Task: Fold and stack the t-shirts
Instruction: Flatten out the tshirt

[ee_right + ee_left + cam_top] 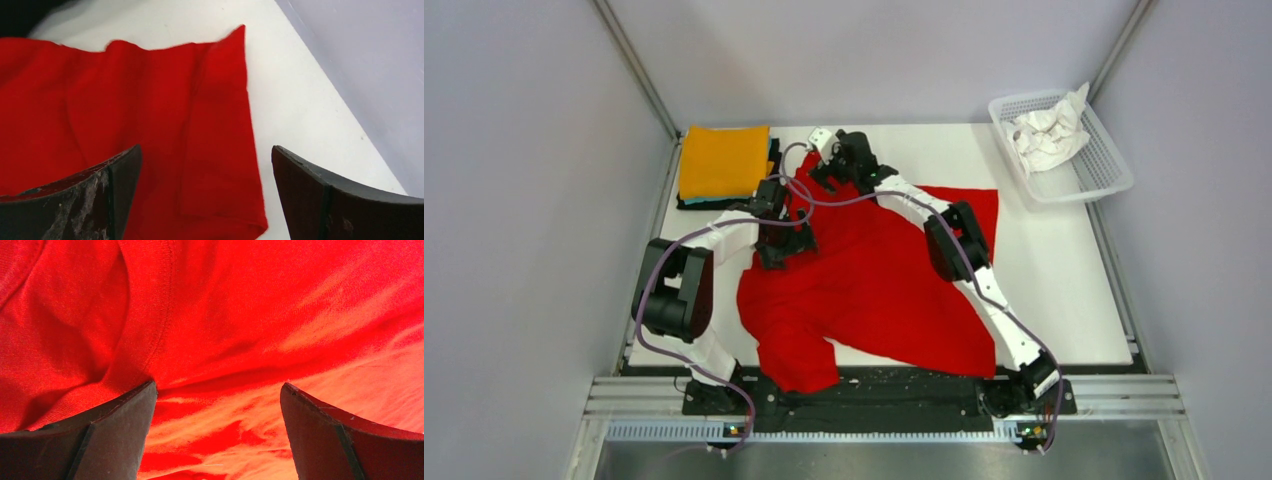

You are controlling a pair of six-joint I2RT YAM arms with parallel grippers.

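A bright red t-shirt (874,290) lies spread and wrinkled on the white table (1044,280), one part hanging over the near edge. My left gripper (786,248) is open just above its left side; in the left wrist view the open gripper (217,387) is close over the red cloth (250,315) and a hem seam. My right gripper (822,178) is open over the shirt's far left corner; in the right wrist view the gripper (206,147) straddles a red sleeve (220,150) at its edge. Neither holds anything.
A folded stack with an orange t-shirt (722,160) on top, teal and black edges below, sits at the back left. A white mesh basket (1114,170) at the back right holds a crumpled white t-shirt (1049,135). Grey walls enclose the table.
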